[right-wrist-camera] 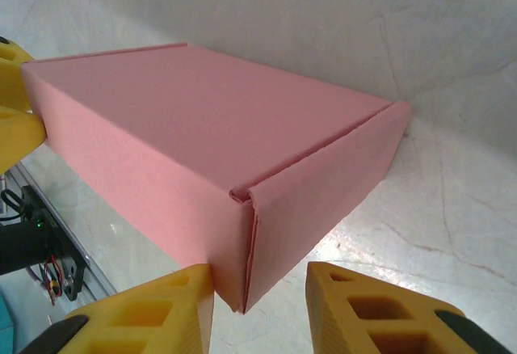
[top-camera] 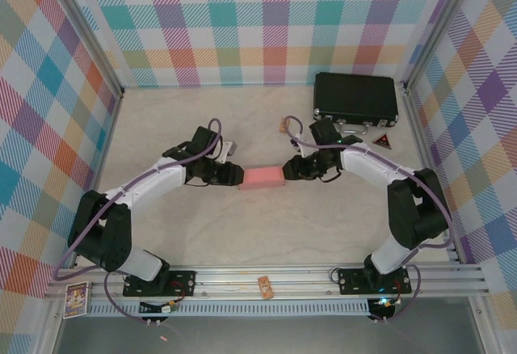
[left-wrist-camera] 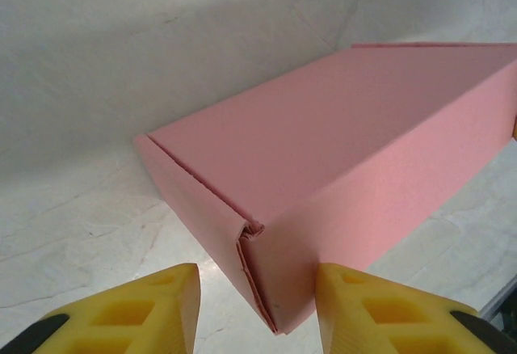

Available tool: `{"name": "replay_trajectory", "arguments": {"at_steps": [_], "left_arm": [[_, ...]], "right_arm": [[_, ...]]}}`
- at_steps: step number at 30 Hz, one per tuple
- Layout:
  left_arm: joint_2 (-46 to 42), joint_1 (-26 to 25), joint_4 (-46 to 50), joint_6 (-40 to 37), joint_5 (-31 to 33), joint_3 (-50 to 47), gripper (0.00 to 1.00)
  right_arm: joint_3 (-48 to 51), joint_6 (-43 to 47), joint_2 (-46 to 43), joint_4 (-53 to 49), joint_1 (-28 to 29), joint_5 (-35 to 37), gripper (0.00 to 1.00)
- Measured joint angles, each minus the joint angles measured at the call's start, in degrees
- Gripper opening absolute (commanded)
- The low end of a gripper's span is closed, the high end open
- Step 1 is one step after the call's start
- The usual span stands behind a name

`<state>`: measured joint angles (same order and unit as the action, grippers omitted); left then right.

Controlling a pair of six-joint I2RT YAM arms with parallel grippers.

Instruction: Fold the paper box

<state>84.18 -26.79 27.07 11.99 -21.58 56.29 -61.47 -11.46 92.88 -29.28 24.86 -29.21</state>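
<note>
Paper box (top-camera: 262, 178), pink and folded into a small closed rectangle, is tipped up over the pale tabletop (top-camera: 266, 233), directly between the two end effectors. The left end effector (top-camera: 236, 174) sits at one short end of the box and the right end effector (top-camera: 289, 170) at the other. In each wrist view the yellow fingers (left-wrist-camera: 174, 305) stand partly apart, astride a lower corner of the box and not clamped on it. One finger touches or nearly touches a side wall, and the other stands clear.

The box looks light, hollow and easy to dent, with smooth card that could slide. The tucked end flap gapes slightly at each corner. The best hold is probably gentle pressure on the short ends, near the folded edges where the card is doubled and stiffest.
</note>
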Motion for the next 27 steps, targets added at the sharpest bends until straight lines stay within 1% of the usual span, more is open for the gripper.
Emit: {"name": "replay_trajectory", "arguments": {"at_steps": [10, 17, 19, 21, 22, 25, 26, 27], "left_arm": [[-1.38, -1.7, -2.21, 0.22, -0.68, -6.62, 0.38], [-1.31, -1.97, -4.76, 1.03, 0.68, -7.39, 0.39], [-1.31, -1.97, -6.03, 1.95, 2.08, -7.41, 0.4], [-1.31, -1.97, -7.26, 2.67, 3.8, -7.41, 0.44], [-1.31, -1.97, -7.8, 3.26, 4.83, -7.41, 0.45], [-1.33, -1.97, -9.14, 4.76, 9.51, -7.41, 0.48], [-1.33, -1.97, -9.4, 5.14, 11.19, -7.41, 0.5], [-1.38, -1.97, -9.53, 5.22, 13.79, -7.41, 0.53]], "right_arm": [[6.78, -0.37, -0.48, 1.07, 0.96, 1.64, 0.34], [7.34, -1.73, -0.44, 3.41, 1.05, 2.89, 0.32], [7.34, -2.14, -0.44, 4.24, 1.05, 3.54, 0.33], [7.34, -2.71, -0.44, 5.01, 1.09, 4.59, 0.33], [7.34, -2.95, -0.44, 5.35, 1.09, 5.09, 0.33], [7.26, -4.2, -0.44, 6.58, 1.09, 8.22, 0.34], [7.26, -4.57, -0.44, 6.95, 1.09, 9.66, 0.38], [7.26, -5.44, -0.44, 7.34, 1.09, 12.17, 0.39]]}}
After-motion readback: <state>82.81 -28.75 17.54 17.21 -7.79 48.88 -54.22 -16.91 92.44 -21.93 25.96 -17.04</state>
